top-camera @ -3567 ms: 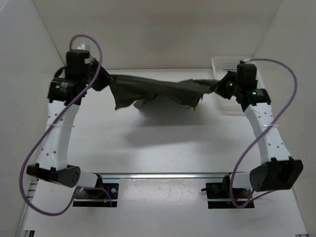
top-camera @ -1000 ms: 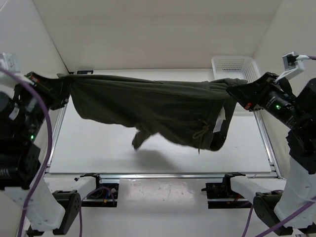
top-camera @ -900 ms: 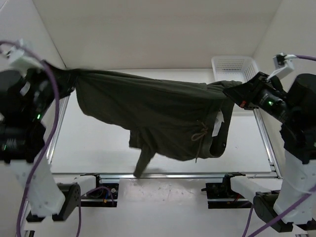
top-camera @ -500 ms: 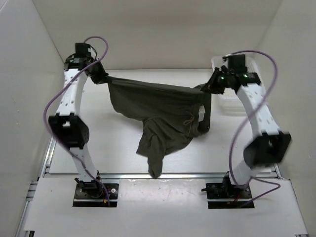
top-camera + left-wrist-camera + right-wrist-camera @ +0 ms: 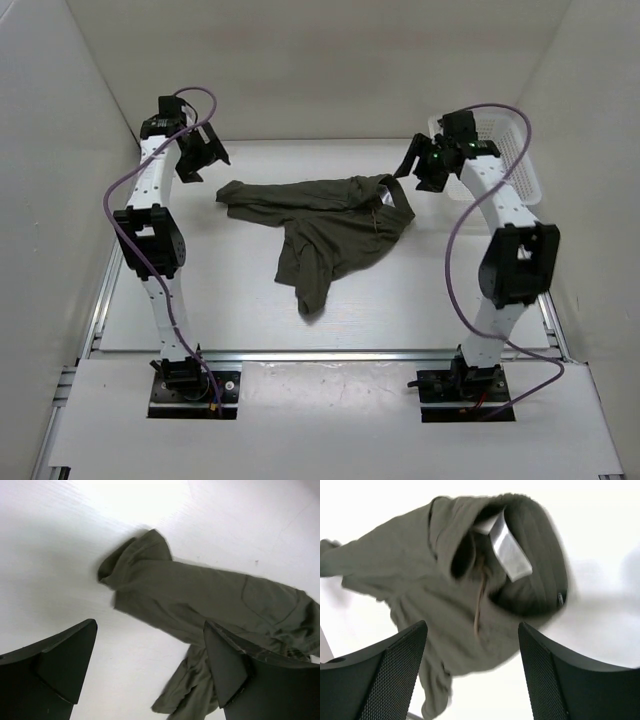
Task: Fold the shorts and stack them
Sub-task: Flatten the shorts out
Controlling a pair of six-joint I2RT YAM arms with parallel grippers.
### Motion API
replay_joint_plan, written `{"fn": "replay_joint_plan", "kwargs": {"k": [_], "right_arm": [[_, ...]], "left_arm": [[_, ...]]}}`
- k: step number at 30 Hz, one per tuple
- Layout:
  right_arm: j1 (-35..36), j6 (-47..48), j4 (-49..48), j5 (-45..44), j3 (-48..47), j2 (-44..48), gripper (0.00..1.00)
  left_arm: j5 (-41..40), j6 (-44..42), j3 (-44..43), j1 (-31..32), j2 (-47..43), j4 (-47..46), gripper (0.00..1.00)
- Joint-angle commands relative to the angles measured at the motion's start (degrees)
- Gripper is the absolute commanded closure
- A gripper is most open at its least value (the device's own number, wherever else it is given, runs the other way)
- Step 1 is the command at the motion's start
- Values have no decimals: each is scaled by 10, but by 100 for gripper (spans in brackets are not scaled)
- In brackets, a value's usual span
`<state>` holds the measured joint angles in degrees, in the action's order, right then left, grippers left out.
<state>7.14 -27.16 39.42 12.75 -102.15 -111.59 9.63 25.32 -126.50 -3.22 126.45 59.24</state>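
While the left gripper (image 5: pixel 150 627) and the right gripper (image 5: pixel 472 625) both have their fingers wide apart with nothing in them, the shorts (image 5: pixel 320 225) lie in a messy heap on the table (image 5: pixel 200 290) between the two arms. One leg points to the near edge. The waistband end lies under the right gripper, near the basket (image 5: pixel 522 150).

The dark olive shorts (image 5: pixel 420 575) lie crumpled on the white table (image 5: pixel 600 540), with the waistband (image 5: pixel 545 545) gaping open on a white label (image 5: pixel 507 552) and a drawstring (image 5: pixel 479 605), and the right gripper (image 5: pixel 471 629) hangs above them, jaws spread wide and empty.
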Motion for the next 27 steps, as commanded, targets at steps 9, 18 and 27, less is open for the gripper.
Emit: {"fn": "replay_joint_plan", "kwargs": {"k": [9,18,27], "right_arm": [[11,8,-68,-26,333,204,51],[17,8,-81,-14,326,172,25],[17,8,-87,5,302,109,29]], "left_arm": [[-30,3,324,90,-298,-34,53],[-12,75,499,321,-315,-77,26],[-79,117,567,307,-241,-112,50]]}}
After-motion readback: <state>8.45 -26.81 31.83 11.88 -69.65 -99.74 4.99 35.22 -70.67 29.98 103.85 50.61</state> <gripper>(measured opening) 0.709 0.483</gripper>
